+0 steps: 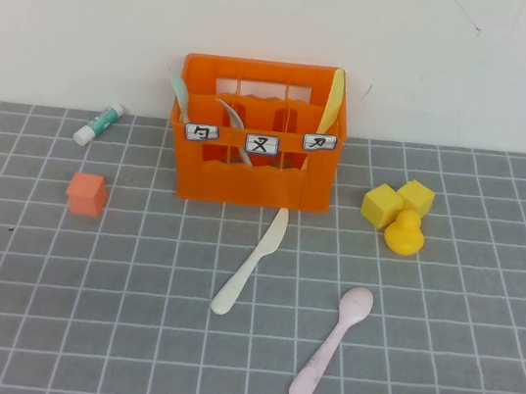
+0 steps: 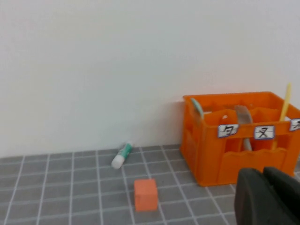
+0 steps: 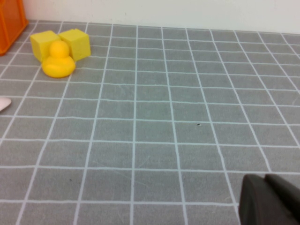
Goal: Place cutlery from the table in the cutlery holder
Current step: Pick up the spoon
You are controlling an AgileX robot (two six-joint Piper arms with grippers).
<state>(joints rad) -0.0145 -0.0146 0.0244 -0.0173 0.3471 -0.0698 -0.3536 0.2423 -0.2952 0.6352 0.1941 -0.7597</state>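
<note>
3 white labels (image 1: 263, 144) on orange crate (image 1: 212, 175), marks unreadable

The scene is evenly and brightly lit from above, only faint soft shadows being cast beside the orange crate (image 1: 257, 137) and yellow blocks (image 1: 397, 203), no glare being seen on the table (image 1: 78, 308), while both wrist views are rendered slightly soft, near edges blurred.
</note>
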